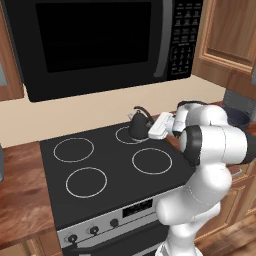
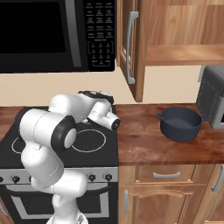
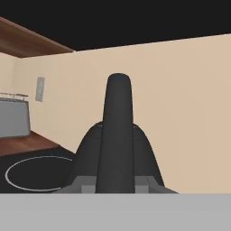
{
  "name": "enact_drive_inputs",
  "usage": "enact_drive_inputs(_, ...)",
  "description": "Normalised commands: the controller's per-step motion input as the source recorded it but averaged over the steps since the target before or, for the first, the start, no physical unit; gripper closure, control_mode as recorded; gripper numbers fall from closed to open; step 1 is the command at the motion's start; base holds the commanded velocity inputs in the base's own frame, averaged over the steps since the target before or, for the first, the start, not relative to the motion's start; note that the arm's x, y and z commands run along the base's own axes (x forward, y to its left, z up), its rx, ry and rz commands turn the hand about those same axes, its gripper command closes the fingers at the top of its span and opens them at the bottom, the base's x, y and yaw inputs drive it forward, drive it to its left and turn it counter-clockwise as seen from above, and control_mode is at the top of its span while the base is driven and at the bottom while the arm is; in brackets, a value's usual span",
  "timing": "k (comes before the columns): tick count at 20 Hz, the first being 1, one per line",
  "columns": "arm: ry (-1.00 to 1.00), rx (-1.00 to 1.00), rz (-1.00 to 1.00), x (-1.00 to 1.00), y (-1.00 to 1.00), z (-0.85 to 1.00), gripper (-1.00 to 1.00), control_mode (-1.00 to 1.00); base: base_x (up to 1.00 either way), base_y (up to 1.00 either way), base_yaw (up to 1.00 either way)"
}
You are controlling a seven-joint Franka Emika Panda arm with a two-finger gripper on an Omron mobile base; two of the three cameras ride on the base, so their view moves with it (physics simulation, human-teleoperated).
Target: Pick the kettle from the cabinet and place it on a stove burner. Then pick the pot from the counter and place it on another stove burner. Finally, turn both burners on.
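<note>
From my remote seat, going left to right with the cooktop [image 1: 107, 160] as anchor: the kettle [image 1: 138, 125] stands on its back right ring. My gripper [image 1: 148, 131] reaches level from the right, fingers pinching the kettle's arched handle [image 3: 118, 131]. Right of the cooktop, the pot [image 2: 180, 123] sits on the counter [image 2: 144, 135], below the open cabinet [image 2: 175, 48]. Microwave [image 1: 100, 40] keypad lettering is unreadable.
</note>
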Motion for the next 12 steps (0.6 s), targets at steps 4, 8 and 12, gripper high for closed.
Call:
enact_drive_inputs(4,0.00,0.00,0.00,0.24,0.00,-0.20,1.00,-1.00,0.00,0.00,0.00)
enact_drive_inputs(8,0.00,0.00,0.00,0.22,0.00,-0.17,1.00,-1.00,0.00,0.00,0.00)
enact_drive_inputs(12,0.00,0.00,0.00,0.22,0.01,-0.16,1.00,-1.00,0.00,0.00,0.00)
